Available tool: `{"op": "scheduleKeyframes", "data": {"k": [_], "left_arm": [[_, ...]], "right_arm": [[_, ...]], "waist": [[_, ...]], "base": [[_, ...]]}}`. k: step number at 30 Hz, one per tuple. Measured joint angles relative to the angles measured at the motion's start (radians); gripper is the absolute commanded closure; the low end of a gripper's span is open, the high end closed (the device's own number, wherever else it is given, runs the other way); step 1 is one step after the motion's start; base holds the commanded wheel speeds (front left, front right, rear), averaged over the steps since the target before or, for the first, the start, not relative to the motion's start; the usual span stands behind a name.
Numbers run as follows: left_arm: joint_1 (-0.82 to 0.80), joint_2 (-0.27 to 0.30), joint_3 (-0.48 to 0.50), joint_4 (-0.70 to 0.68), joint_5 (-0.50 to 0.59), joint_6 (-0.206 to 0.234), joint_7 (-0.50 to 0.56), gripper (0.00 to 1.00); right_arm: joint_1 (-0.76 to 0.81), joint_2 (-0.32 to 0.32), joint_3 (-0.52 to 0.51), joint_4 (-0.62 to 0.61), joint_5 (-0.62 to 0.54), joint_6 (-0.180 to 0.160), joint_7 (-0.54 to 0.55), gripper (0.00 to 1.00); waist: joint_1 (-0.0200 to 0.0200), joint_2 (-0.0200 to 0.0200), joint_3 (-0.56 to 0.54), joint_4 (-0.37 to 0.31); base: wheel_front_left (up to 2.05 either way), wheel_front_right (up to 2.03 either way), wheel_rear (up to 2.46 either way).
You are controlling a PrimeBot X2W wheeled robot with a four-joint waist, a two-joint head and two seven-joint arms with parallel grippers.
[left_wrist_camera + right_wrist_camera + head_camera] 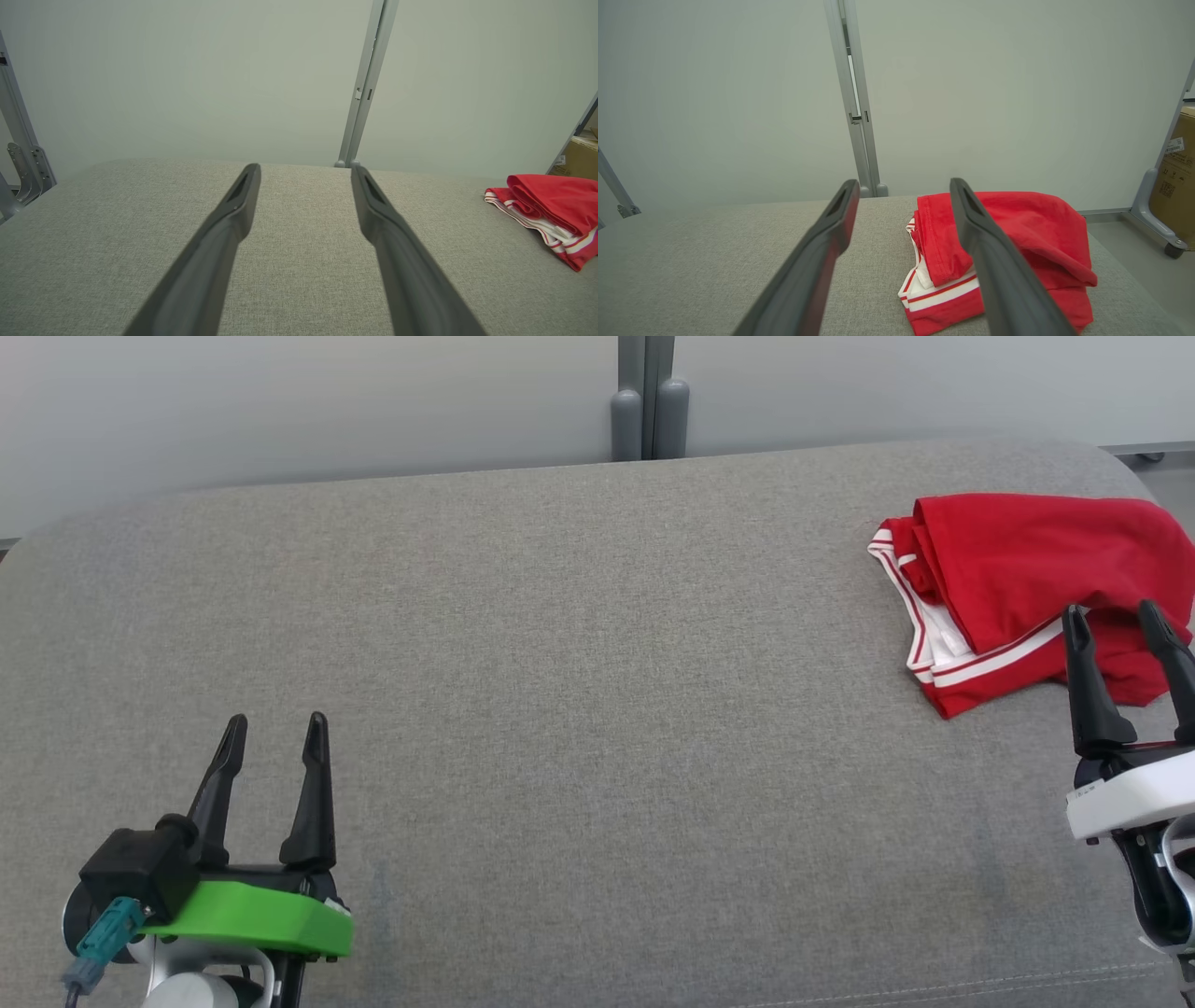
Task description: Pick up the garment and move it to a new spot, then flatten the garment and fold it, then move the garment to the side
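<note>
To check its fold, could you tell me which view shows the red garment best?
The head view shows the red garment from above, nearly whole, the right gripper overlapping its near edge. The right wrist view is closer, but one finger crosses it. The left wrist view crops it.

You have the garment (1036, 579) lying on the padded surface (579, 663), directly ahead of your right gripper (1112, 609) and slightly to its right. From your left gripper (277, 719), it sits well apart, ahead and far to the right. Beyond both tools, the post (650, 420) stands behind the surface's far edge.
</note>
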Motion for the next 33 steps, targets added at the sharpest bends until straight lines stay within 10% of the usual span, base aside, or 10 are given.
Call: {"op": "scheduleKeyframes", "data": {"k": [18, 19, 33], "left_arm": [[0.003, -0.014, 0.010, -0.009, 0.023, 0.001, 0.000, 0.00], [0.004, -0.018, 0.011, -0.009, 0.023, 0.001, 0.000, 1.00], [0.038, -0.060, -0.010, 0.058, -0.033, -0.007, 0.004, 1.00]], "right_arm": [[0.079, 0.049, -0.049, -0.061, -0.035, 0.000, 0.000, 0.00], [0.082, 0.051, -0.050, -0.064, -0.036, 0.000, 0.000, 1.00], [0.119, 0.142, -0.024, -0.013, 0.014, 0.011, 0.009, 1.00]], "waist": [[0.0000, 0.0000, 0.004, 0.005], [0.0000, 0.0000, 0.005, 0.006], [0.0000, 0.0000, 0.004, 0.006]], "base": [[0.00, 0.00, 0.00], [0.00, 0.00, 0.00], [0.00, 0.00, 0.00]]}}
